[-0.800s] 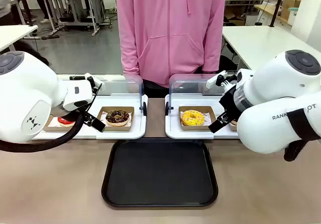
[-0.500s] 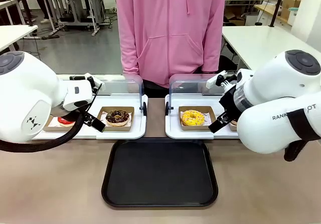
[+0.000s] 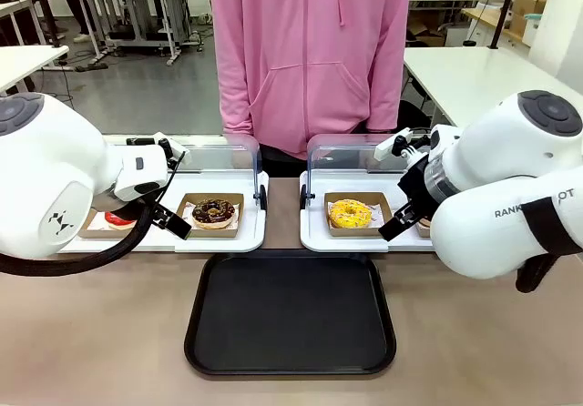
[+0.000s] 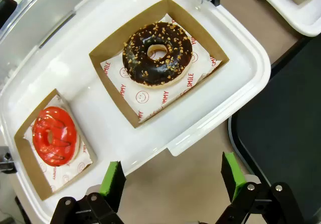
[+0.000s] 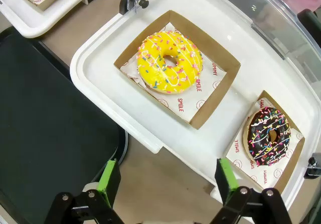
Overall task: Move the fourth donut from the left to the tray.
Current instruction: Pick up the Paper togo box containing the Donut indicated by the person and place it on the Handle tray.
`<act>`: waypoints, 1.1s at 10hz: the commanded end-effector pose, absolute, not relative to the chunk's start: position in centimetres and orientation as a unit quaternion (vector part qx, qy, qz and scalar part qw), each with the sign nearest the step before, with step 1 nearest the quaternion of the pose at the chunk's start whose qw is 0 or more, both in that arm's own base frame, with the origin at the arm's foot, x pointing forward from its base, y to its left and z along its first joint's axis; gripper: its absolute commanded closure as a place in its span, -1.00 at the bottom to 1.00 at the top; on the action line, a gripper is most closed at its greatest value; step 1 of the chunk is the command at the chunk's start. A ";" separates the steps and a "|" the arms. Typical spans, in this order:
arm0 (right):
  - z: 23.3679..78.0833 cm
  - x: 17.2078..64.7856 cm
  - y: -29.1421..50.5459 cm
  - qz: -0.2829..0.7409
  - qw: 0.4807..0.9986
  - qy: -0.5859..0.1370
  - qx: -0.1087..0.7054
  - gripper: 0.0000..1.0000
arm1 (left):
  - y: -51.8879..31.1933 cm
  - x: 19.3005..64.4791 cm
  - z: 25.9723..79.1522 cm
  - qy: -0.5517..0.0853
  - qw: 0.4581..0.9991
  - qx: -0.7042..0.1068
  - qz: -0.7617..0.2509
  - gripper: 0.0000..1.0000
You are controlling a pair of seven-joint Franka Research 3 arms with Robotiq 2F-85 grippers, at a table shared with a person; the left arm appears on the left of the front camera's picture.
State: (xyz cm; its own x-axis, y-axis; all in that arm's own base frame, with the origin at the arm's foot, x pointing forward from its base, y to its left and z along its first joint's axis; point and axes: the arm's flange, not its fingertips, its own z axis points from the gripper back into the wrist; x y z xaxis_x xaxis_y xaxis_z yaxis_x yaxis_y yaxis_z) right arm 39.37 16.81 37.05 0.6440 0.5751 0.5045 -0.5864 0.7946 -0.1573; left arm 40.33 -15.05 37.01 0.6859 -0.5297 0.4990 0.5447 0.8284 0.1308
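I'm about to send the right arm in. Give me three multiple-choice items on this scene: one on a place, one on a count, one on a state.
1. Where is the sprinkled chocolate donut?
A. On the same white tray as the yellow donut
B. On the black tray
C. Held in the air

2. How many donuts are out?
A. Two
B. Three
C. Four

3. The right arm's fingers are:
A. Shut on a donut
B. Open, holding nothing
C. Shut on nothing

Answers:
1 A: both lie on it side by side, each in its own cardboard box.
2 C: the wrist views give the red donut, the nut-topped donut, the yellow one and the sprinkled one.
3 B: the green pads stand wide apart with nothing between them.
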 end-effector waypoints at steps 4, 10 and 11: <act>43.9 41.3 14.0 0.314 0.906 -0.279 0.061 -1.00 | -10.9 41.8 44.3 -0.289 0.911 -0.072 -0.285 -1.00; 52.0 39.6 -9.0 0.341 0.825 -0.369 0.259 -1.00 | 10.1 40.0 50.8 -0.288 0.838 -0.252 -0.389 -1.00; 51.9 39.0 -12.4 0.346 0.806 -0.391 0.279 -1.00 | 13.1 39.3 50.7 -0.304 0.827 -0.263 -0.393 -1.00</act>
State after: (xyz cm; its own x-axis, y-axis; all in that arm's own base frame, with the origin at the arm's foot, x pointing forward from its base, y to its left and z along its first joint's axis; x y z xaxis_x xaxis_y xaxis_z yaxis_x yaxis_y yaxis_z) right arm 37.85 -10.71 52.33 0.4804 0.3533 0.8028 -0.7320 0.6657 0.1450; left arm 37.95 11.53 51.11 0.5173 -0.4916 0.7005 0.7926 0.5839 -0.1755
